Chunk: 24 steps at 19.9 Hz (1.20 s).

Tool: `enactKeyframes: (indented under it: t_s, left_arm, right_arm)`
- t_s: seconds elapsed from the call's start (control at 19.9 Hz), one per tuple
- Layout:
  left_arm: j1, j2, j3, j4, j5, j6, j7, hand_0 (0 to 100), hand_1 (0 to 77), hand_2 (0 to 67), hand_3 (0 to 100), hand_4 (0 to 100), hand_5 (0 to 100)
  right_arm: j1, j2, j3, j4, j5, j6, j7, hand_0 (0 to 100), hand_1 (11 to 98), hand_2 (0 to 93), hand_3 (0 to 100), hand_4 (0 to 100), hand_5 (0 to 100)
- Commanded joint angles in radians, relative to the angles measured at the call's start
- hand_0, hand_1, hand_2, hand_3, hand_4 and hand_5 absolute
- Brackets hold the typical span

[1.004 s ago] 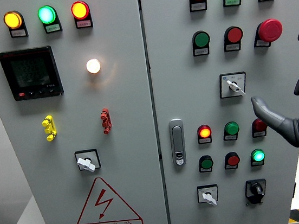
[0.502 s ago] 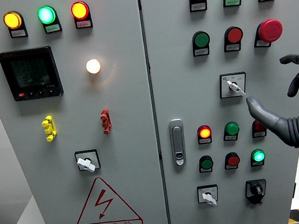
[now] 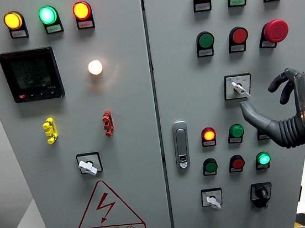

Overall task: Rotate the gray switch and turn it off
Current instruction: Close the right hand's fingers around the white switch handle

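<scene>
matt grey metal cabinet [image 3: 134, 149], glossy plastic hand [image 3: 286, 111]

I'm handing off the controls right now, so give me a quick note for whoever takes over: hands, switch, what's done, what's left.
Right hand: open, fingers spread, thumb tip just below the gray switch on the right cabinet door; no grasp yet.
Left hand: not in view.
Switch: its lever points down-right; not turned so far.
Left to do: close thumb and fingers on the lever, rotate it to off, then release.
</scene>
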<state>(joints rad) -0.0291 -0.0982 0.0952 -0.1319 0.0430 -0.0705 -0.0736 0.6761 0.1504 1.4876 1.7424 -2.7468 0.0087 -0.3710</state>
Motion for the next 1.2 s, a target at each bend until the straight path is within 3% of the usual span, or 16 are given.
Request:
enactKeyframes:
  t_s: [0.0,0.45,1.15]
  left_arm:
    - [0.000,0.000,0.000,0.000,0.000,0.000,0.000,88,0.0,13.2,19,8,11]
    - [0.000,0.000,0.000,0.000,0.000,0.000,0.000,88,0.0,13.3,19,8,11]
    - [0.000,0.000,0.000,0.000,0.000,0.000,0.000,88,0.0,13.3,19,8,11]
  right_arm:
    - [0.014,0.0015,0.000,-0.026,0.002,-0.001,0.000,0,38.1,63.2,82,95,91]
    - [0.060,0.0015,-0.003,-0.095,0.006,-0.003,0.006,0,37.0,63.1,82,95,90]
    - [0.092,0.0015,-0.003,-0.158,0.025,-0.004,0.009,0,36.0,63.2,81,96,90]
